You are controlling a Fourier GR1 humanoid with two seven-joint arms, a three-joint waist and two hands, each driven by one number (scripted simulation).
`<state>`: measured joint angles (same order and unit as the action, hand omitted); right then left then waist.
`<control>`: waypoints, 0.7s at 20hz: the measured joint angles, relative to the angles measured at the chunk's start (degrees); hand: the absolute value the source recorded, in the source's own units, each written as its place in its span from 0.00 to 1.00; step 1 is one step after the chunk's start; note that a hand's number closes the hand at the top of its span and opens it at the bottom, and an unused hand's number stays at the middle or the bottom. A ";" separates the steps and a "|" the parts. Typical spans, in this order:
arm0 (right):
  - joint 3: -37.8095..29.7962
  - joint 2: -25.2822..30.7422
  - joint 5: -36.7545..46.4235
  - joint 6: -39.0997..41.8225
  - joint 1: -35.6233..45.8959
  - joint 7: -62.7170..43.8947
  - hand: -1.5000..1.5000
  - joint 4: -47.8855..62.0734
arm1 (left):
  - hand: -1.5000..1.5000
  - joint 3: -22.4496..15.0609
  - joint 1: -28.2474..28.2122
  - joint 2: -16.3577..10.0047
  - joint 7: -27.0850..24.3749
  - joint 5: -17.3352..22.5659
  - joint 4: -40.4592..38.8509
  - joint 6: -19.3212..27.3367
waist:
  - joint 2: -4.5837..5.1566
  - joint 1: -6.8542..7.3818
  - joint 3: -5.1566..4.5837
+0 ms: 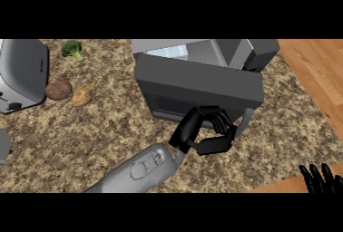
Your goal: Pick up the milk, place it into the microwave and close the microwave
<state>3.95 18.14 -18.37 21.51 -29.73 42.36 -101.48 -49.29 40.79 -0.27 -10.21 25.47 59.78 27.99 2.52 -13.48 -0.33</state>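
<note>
Counter (80,136), speckled brown stone, fills most of the head view, with a wood floor (315,77) past its right edge. Microwave (261,50) comes next: a dark grey box at top centre. Its door (201,84) is not flush with the body, and the broad grey panel faces me. A pale strip of the cavity shows behind the door's top edge, and I can make out nothing in that strip. Milk does not show anywhere in view, and I cannot tell whether it sits inside the microwave behind the door.

Toaster (23,68), silver and rounded, sits at the far left, well apart from the microwave.

My left forearm (137,170) comes up from the bottom edge toward the microwave. My left hand (213,144) is right at the lower front of the door. Its fingers are curled round toward the thumb to make a ring, with bare counter visible through it and nothing in its grasp. The fingertips overlap the door's bottom edge, but I cannot tell if they touch it.

My right hand (320,179) rests at the bottom right corner with its fingers straight and pointing up, holding nothing.

A potato (58,89) lies just beside the toaster's right side. A tan knobbly root (82,96) lies just right of the potato. A broccoli floret (72,49) sits above them near the top edge, apart from both.
</note>
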 measured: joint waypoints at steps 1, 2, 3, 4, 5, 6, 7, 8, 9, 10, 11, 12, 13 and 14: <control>0.30 0.34 -0.14 0.26 -0.17 -0.29 0.00 -0.74 | 1.00 0.58 0.76 0.03 -0.44 1.02 -0.65 0.30 | 0.15 -0.51 -0.02; 0.39 0.68 -0.52 0.50 -0.20 -0.58 0.00 -1.44 | 1.00 1.17 1.43 0.08 -1.00 2.17 -1.09 0.45 | 0.31 -0.97 -0.04; 0.57 1.04 -0.87 0.80 -0.28 -0.96 0.00 -2.06 | 1.00 1.71 2.13 0.14 -1.51 3.23 -1.63 0.61 | 0.46 -1.36 -0.04; 0.70 1.36 -1.16 1.04 -0.40 -1.19 0.00 -2.58 | 1.00 2.17 2.72 0.15 -2.07 4.25 -2.17 0.77 | 0.59 -1.83 -0.04; 0.74 1.63 -1.55 1.18 -0.41 -1.50 0.00 -3.13 | 1.00 2.65 3.28 0.17 -2.55 5.33 -2.72 0.92 | 0.73 -2.18 -0.04; 1.10 1.81 -1.86 1.43 -0.46 -1.85 0.00 -3.80 | 1.00 3.06 4.04 0.19 -2.98 6.19 -3.34 1.01 | 0.84 -2.56 -0.03; 1.32 1.92 -2.16 1.55 -0.71 -2.11 0.00 -4.19 | 1.00 3.48 4.75 0.22 -3.44 7.02 -4.04 1.12 | 0.94 -2.96 -0.02; 1.43 2.09 -2.43 1.65 -0.81 -2.35 0.00 -4.63 | 1.00 3.95 5.55 0.26 -3.87 7.82 -4.76 1.09 | 1.06 -3.31 0.00; 1.44 2.32 -2.73 1.78 -0.98 -2.54 0.00 -4.97 | 1.00 4.44 6.19 0.27 -4.38 8.59 -5.50 1.11 | 1.19 -3.67 0.01; 1.40 2.54 -3.14 1.95 -1.15 -2.67 0.00 -5.42 | 1.00 4.80 6.82 0.27 -4.93 9.27 -6.18 1.17 | 1.25 -4.10 0.03; 1.43 2.74 -3.45 2.02 -1.46 -2.91 0.00 -5.96 | 1.00 5.16 7.46 0.28 -5.42 9.91 -6.96 1.08 | 1.32 -4.45 0.03; 1.35 3.07 -3.76 2.15 -1.46 -3.22 0.00 -6.36 | 1.00 5.45 8.18 0.28 -5.65 10.66 -7.61 1.12 | 1.44 -4.76 0.04; 1.28 3.36 -4.16 2.33 -1.54 -3.45 0.00 -6.74 | 1.00 5.79 9.01 0.28 -5.92 11.28 -8.36 1.00 | 1.53 -5.01 0.06; 1.18 3.60 -4.50 2.46 -1.54 -3.61 0.00 -7.12 | 1.00 6.09 9.69 0.28 -6.34 11.79 -9.15 0.92 | 1.64 -5.25 0.08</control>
<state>5.14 21.74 -22.86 23.97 -31.27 38.75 -108.60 -43.20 50.49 0.00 -16.55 37.27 50.63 28.91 4.16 -18.73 -0.25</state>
